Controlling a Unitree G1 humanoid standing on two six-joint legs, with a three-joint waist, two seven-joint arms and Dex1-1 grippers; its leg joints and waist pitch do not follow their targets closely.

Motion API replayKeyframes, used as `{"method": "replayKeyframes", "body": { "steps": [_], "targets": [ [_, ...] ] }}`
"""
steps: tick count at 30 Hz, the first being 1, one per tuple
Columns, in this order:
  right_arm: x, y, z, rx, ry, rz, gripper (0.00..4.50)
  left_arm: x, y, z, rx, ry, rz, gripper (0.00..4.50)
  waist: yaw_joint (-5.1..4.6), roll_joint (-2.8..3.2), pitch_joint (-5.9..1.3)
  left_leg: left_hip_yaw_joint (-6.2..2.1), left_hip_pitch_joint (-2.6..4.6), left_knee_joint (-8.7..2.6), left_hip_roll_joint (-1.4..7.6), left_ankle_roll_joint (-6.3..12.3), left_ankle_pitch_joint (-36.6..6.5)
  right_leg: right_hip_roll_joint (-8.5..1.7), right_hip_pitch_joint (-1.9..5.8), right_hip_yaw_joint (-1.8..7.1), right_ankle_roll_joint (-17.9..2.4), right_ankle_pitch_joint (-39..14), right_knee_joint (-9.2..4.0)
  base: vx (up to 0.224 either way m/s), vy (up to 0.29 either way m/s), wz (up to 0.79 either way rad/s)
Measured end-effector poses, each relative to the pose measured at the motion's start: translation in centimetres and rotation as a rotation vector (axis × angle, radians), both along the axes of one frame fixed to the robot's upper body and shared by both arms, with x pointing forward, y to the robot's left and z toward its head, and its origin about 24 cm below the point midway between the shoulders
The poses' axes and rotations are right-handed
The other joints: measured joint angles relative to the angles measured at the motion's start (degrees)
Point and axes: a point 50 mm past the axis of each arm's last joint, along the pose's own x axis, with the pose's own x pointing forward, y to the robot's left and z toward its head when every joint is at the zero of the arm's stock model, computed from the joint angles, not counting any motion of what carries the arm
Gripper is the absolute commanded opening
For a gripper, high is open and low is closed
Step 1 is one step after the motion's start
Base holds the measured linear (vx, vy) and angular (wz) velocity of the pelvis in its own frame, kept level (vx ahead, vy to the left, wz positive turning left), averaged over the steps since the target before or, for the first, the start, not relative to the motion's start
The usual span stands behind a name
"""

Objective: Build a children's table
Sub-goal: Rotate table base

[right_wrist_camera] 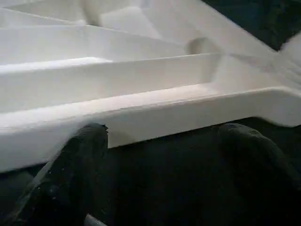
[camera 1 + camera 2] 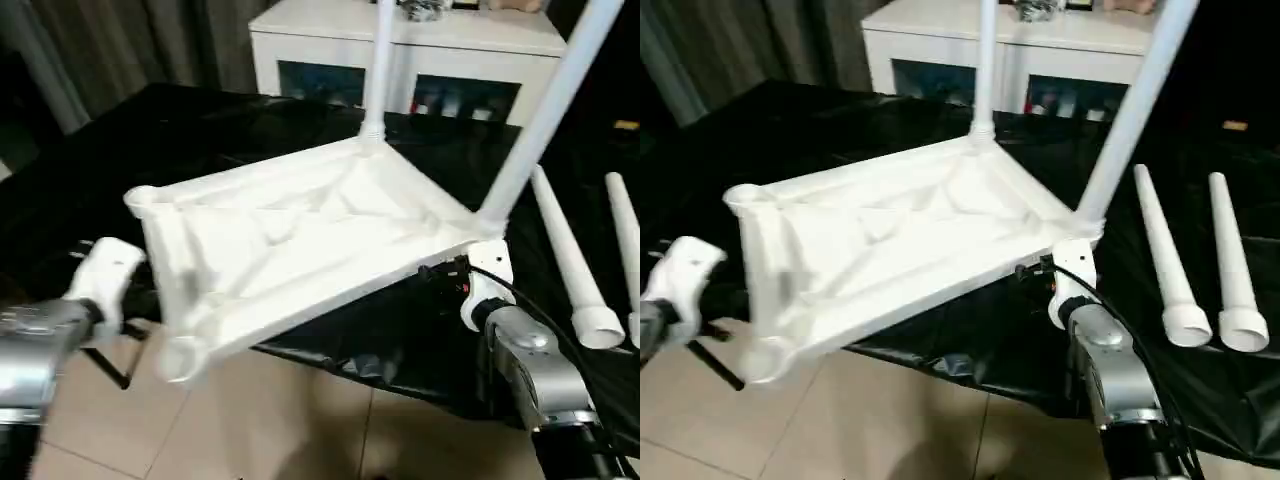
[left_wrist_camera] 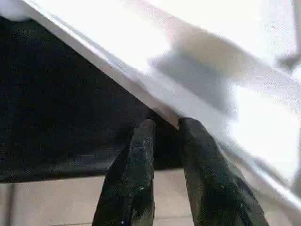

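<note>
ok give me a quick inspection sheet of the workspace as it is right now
surface: black covering over the work area, pale floor tiles in front of it
job's things: white tabletop upside down, ribs up, tilted, near edge past the covering; two legs fitted at the far corners; two loose legs lying side by side on the covering; two near corner sockets without legs
clutter: nothing seen
grippers: left tool fingers close together at the tabletop's edge; right tool fingers wide apart just below the tabletop's rim
cables: black cable running along the right forearm
surroundings: white cabinet with glass fronts behind; dark curtains
</note>
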Motion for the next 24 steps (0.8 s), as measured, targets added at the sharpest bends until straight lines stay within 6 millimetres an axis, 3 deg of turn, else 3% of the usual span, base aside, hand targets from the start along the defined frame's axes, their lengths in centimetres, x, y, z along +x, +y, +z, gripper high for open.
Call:
{"method": "replayKeyframes", "body": {
  "steps": [2, 9, 15, 24],
  "targets": [
    [0.3, 0.2, 0.1, 0.006, 0.001, 0.004, 4.06, -0.4, -1.3, -1.1, -0.03, 0.033, -0.035, 1.07, -0.1, -0.13, 0.01, -0.08, -0.07, 0.0, 0.0, 0.01, 0.0, 0.01, 0.0, -0.04, 0.0, 0.0, -0.01, 0.0, 0.0, 0.0],
    [2.6, 0.7, 0.2, 0.032, 0.025, 0.022, 4.06, -0.2, -2.5, -1.4, -0.048, 0.023, -0.032, 1.07, -1.42, -0.02, 0.01, -0.27, -0.09, -0.01, 0.0, 0.01, 0.0, 0.02, 0.04, -0.21, 0.0, 0.0, 0.01, 0.0, 0.0, 0.0],
    [3.9, 1.4, 0.2, 0.053, 0.044, 0.047, 4.06, 0.5, -4.1, -1.5, -0.054, 0.008, -0.08, 1.07, -1.55, -0.06, 0.02, -0.29, -0.23, 0.0, -0.05, 0.02, 0.0, -0.02, 0.03, -0.19, 0.1, -0.1, -0.04, 0.0, 0.0, 0.0],
    [4.7, 3.1, 0.8, 0.067, 0.015, 0.132, 4.06, 2.7, -10.1, -1.7, -0.102, -0.039, -0.282, 1.07, -1.57, -0.31, 0.04, -0.28, -0.58, 0.0, 0.0, 0.05, 0.0, -0.04, -0.05, -0.18, 0.1, -0.1, -0.03, 0.0, 0.0, 0.0]
  ]
}}
